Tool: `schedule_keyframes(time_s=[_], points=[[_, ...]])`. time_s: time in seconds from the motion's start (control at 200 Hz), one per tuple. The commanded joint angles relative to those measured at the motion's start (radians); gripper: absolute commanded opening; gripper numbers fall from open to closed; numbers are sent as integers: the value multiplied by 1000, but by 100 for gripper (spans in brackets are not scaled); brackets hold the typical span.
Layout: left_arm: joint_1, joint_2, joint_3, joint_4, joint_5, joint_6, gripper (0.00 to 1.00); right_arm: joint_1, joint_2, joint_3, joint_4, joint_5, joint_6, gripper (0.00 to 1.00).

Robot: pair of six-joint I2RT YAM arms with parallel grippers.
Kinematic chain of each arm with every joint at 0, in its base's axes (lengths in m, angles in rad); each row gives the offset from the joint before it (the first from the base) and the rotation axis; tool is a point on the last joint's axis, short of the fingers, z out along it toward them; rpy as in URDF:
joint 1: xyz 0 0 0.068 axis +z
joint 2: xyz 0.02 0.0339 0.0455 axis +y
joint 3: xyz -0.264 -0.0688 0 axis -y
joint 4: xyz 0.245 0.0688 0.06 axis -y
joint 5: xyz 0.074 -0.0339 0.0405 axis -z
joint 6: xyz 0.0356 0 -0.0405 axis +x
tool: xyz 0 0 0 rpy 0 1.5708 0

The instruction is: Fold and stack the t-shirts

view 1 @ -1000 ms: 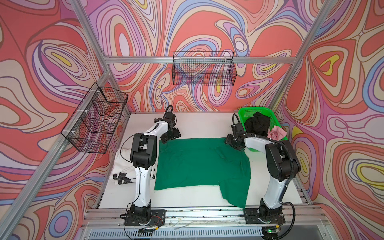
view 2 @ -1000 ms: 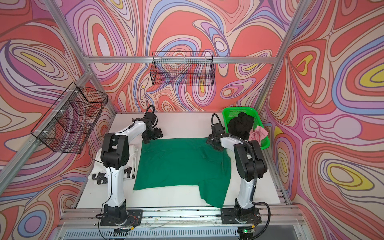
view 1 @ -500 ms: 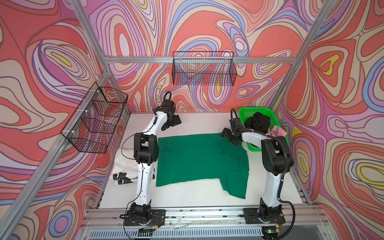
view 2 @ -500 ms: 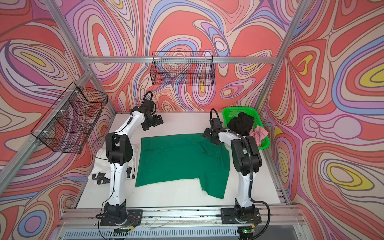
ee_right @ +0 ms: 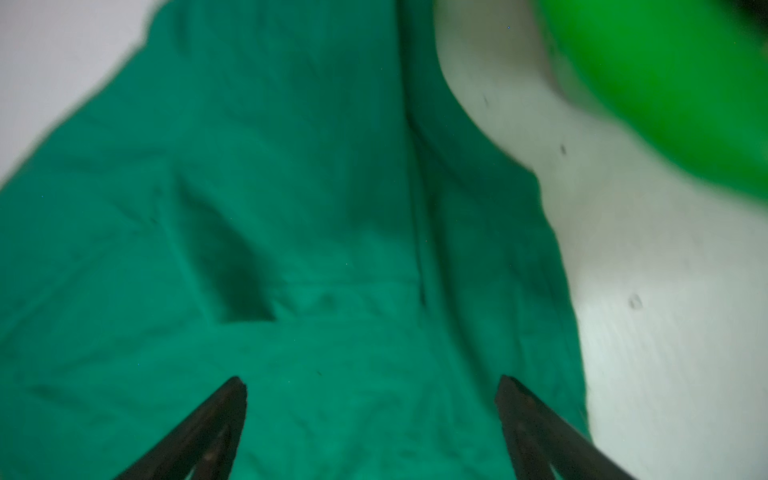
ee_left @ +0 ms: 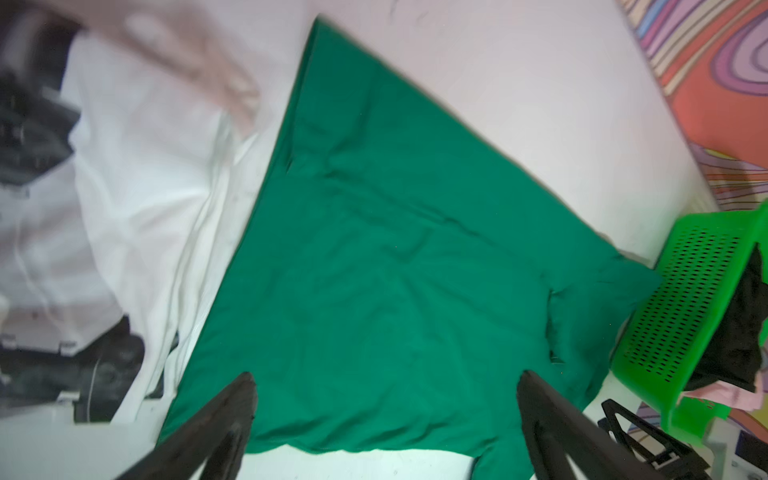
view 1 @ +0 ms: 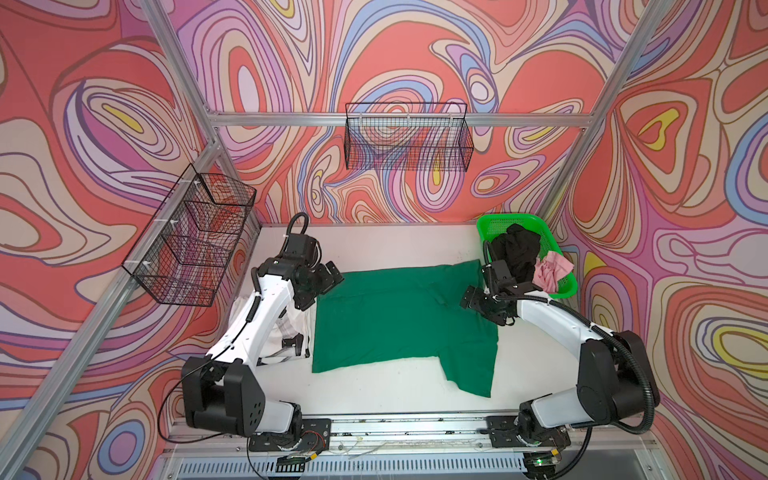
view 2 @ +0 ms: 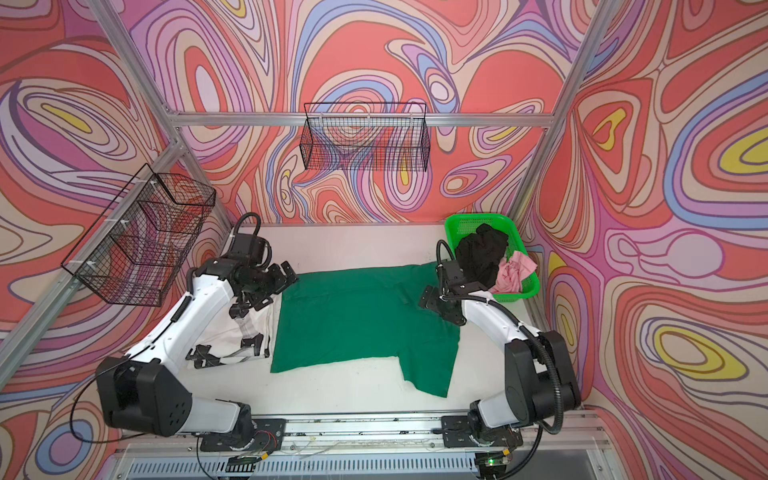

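Two spread hands, left hand (view 1: 330, 277) at 10 o'clock and right hand (view 1: 469, 300) at 3 o'clock, over the dark green t-shirt (view 1: 399, 316) flat on the tabletop (view 1: 395, 245) — pinching one layer could drag it askew toward the white t-shirt (view 1: 297, 332) at 9 o'clock.

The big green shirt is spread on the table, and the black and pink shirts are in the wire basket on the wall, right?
Not quite. The black shirt and pink shirt are in the green plastic basket on the table, as both top views show. The big green shirt is spread on the table.
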Motion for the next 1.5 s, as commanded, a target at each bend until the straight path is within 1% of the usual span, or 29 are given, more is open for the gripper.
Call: schedule_keyframes(time_s=[0.0, 0.09, 0.185, 0.366, 0.446, 0.556, 0.726, 0.831, 0.866, 0.951, 1.016, 1.067, 1.192, 1.252, 1.352, 1.387, 1.432, 1.497], points=[[-2, -132, -137, -52, 15, -152, 98, 77, -76, -52, -91, 41, 57, 98], [-8, -240, -233, -86, -7, -207, 98, 121, -109, -81, -119, 53, 96, 98], [-10, -332, -339, -86, 6, -252, 95, 148, -133, -105, -147, 63, 121, 98], [-13, -409, -504, -115, -24, -298, 91, 154, -179, -126, -196, 84, 126, 98], [-14, -423, -562, -93, -32, -309, 88, 154, -189, -126, -209, 91, 126, 98], [-13, -411, -602, -56, -58, -305, 83, 154, -206, -130, -215, 72, 139, 98], [-14, -338, -624, 40, -71, -279, 71, 167, -230, -160, -200, 49, 177, 98], [-14, -284, -625, 82, -84, -260, 66, 188, -226, -172, -191, 34, 200, 98], [-14, -269, -625, 96, -87, -253, 62, 194, -225, -175, -191, 34, 205, 98], [-14, -243, -622, 111, -98, -242, 54, 200, -228, -179, -200, 35, 214, 98], [-14, -231, -625, 109, -103, -240, 50, 203, -237, -186, -208, 35, 225, 98], [-14, -228, -630, 118, -99, -236, 46, 208, -244, -195, -214, 34, 236, 98], [-14, -222, -630, 122, -105, -234, 43, 212, -246, -213, -223, 22, 251, 98], [-14, -219, -630, 121, -105, -230, 38, 213, -239, -208, -243, 21, 250, 98], [-14, -214, -629, 105, -113, -222, 38, 214, -243, -200, -283, 27, 256, 98], [-14, -211, -629, 98, -112, -218, 41, 215, -248, -199, -296, 27, 258, 98], [-14, -208, -629, 84, -108, -215, 48, 215, -253, -198, -311, 18, 263, 98], [-14, -209, -629, 55, -104, -207, 53, 218, -255, -199, -330, -8, 268, 98]])
